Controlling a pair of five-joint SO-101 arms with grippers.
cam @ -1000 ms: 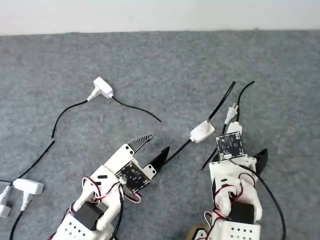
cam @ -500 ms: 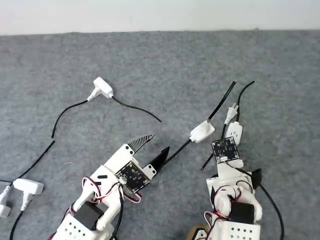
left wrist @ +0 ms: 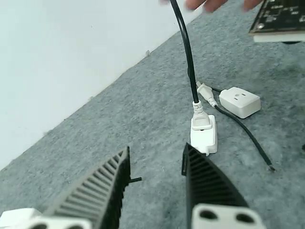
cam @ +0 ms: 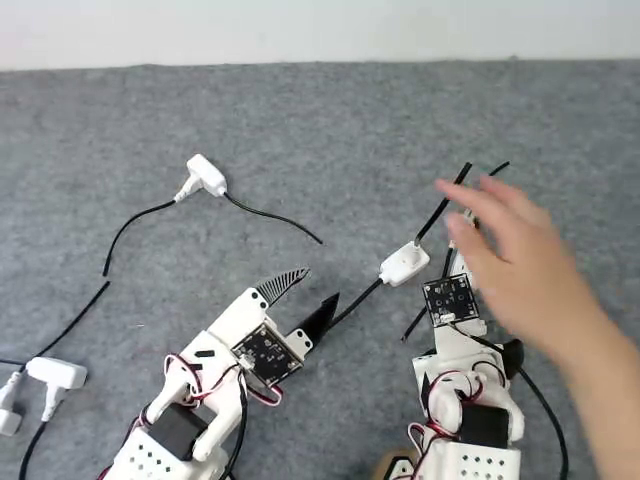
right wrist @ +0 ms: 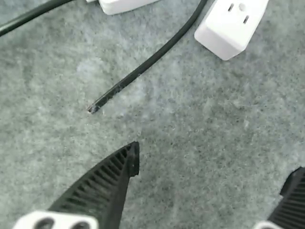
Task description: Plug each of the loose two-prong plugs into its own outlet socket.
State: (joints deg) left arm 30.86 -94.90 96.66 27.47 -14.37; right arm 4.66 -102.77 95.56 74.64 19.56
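Since 1 second ago, a person's fingers (cam: 490, 200) have come in over the right side.

High view: the left hand (cam: 318, 285) hangs released, jaws apart, aimed at the joined plug and socket (cam: 404, 264), maybe waiting its turn.

Left wrist view: the loose plug (left wrist: 204, 91) lies flat just beside its socket (left wrist: 239, 101). Its long side runs along the worktop (left wrist: 119, 143), prongs pointing away from the socket, whose slots face up.

Right wrist view: the right hand (right wrist: 217, 160) is released too, jaws wide, low over the worktop, that socket just ahead, likely ready to grab.

grey carpet (cam: 330, 130) covers the table, pale wall (cam: 300, 30) behind.
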